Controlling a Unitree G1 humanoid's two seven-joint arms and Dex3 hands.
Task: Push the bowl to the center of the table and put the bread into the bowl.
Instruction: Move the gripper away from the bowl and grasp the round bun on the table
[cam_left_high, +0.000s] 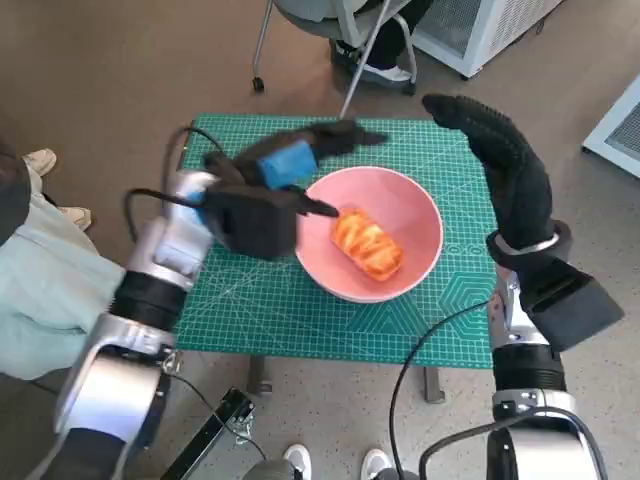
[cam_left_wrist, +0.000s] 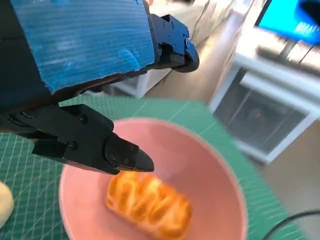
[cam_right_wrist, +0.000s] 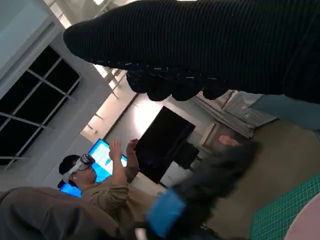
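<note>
The bread lies inside the pink bowl, which sits near the middle of the green mat. The left hand hovers over the bowl's near rim, fingers spread and holding nothing; the gloved right hand is raised beside the bowl's far side, fingers extended and empty. The risk: a low-passing left hand could clip the rim and knock the bowl off-center.

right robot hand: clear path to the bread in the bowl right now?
Probably yes. The right robot hand is raised beside the bowl, holding nothing, and the bread lies uncovered inside. The left robot hand hovers over the bowl's opposite rim, so it might crowd the reach.
</note>
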